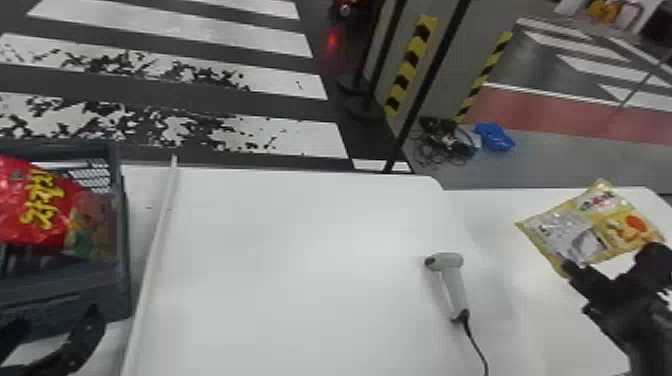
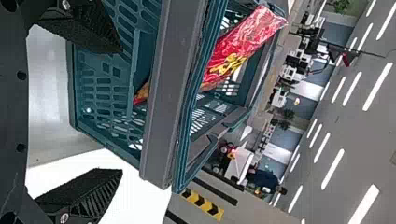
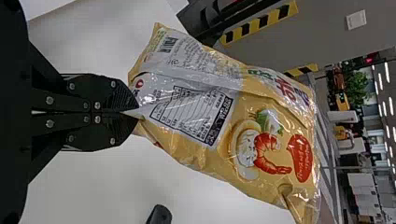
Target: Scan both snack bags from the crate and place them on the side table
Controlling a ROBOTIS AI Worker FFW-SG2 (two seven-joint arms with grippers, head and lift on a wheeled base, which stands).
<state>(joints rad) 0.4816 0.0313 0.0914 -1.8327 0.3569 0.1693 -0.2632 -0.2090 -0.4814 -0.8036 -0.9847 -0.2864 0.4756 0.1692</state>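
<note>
Above the white side table at the right of the head view, my right gripper [image 1: 575, 274] is at the near corner of the yellow snack bag [image 1: 595, 230]. In the right wrist view, the right gripper [image 3: 131, 112] is shut on the edge of that bag [image 3: 243, 135], whose printed face is spread out beyond the fingers. My left gripper [image 1: 54, 322] stands open at the crate's near side; in the left wrist view the left gripper [image 2: 121, 111] has nothing pinched. Inside the crate [image 1: 122, 260] leans the red snack bag [image 1: 30, 205], also visible as a red bag [image 2: 238, 51] past the crate wall [image 2: 168, 93].
A grey-white handheld scanner [image 1: 452, 280] with a black cable lies on the main white table [image 1: 300, 260]. A raised strip [image 1: 159, 225] runs along the table beside the crate. A rounded black object [image 3: 160, 215] stands near the right gripper.
</note>
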